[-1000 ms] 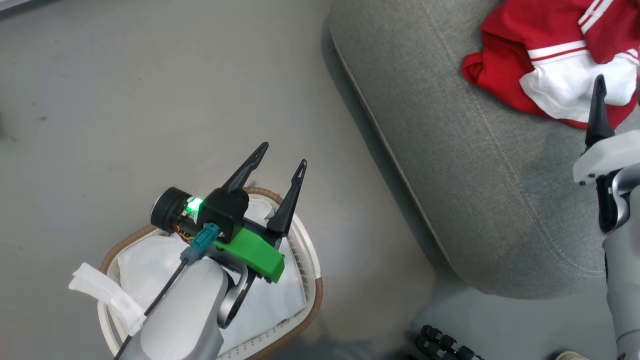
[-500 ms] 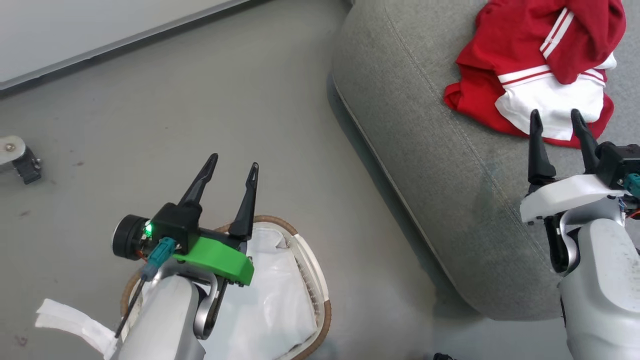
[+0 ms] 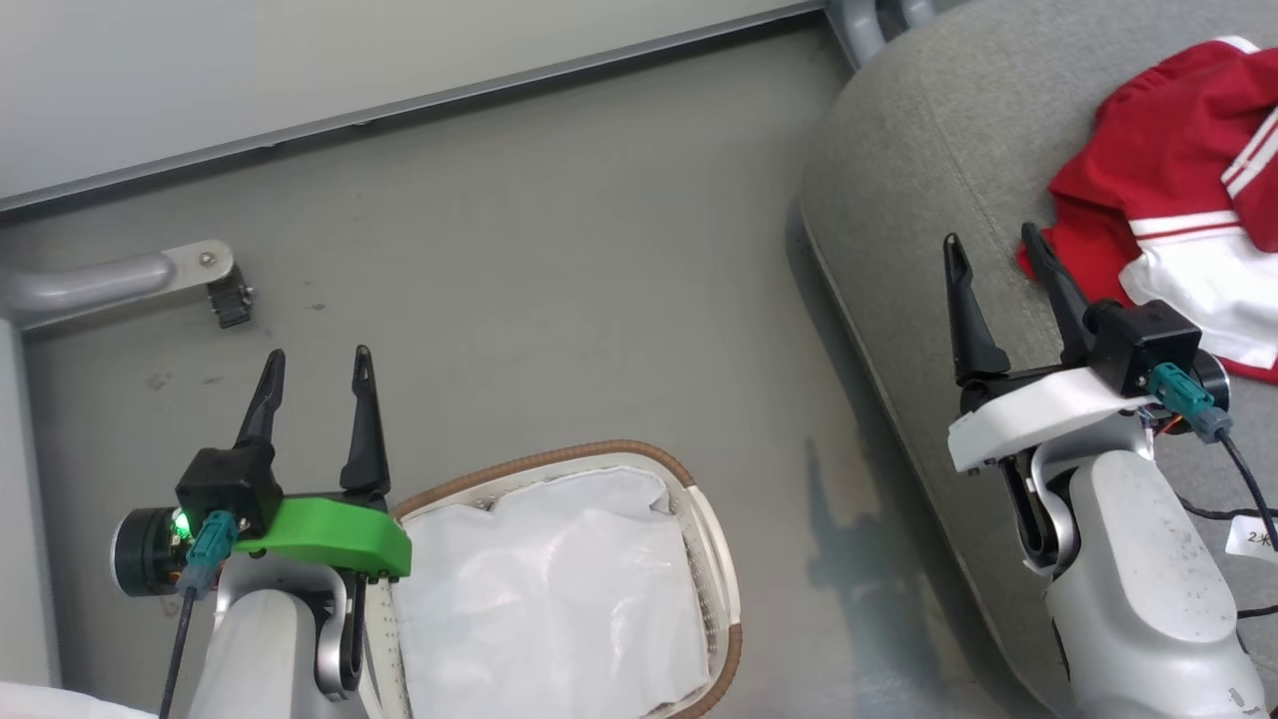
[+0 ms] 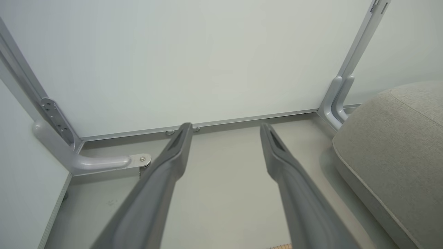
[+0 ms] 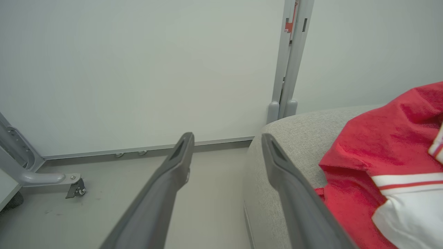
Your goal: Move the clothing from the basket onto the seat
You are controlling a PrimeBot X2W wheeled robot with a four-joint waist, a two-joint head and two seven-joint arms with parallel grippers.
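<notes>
Laundry basket (image 3: 559,456) on the floor (image 3: 549,300), liner cloth (image 3: 549,589) in the basket, sofa seat cushion (image 3: 899,220) right of the basket, clothing (image 3: 1138,190) on that cushion, well apart from the basket, wall panel (image 3: 300,60) behind the basket.

**Grey floor and pale panel walls in a partitioned corner**

A smooth grey floor (image 3: 559,300) runs to a plain, pale wall panel (image 3: 300,60) on the far side. A thin metal rail (image 3: 499,82) lines the panel's foot. At the far left a curved grey metal foot (image 3: 110,282) reaches over the floor and ends at a small dark caster (image 3: 232,308). A second panel (image 3: 12,499) stands along the left. Faint dark scuffs (image 3: 160,380) mark the floor near the foot. At the far right an upright grey post (image 5: 292,52) with a small red label (image 5: 288,26) stands just behind the rounded grey fabric seat (image 3: 899,200). The light is soft and even, and shadows are faint.
</notes>
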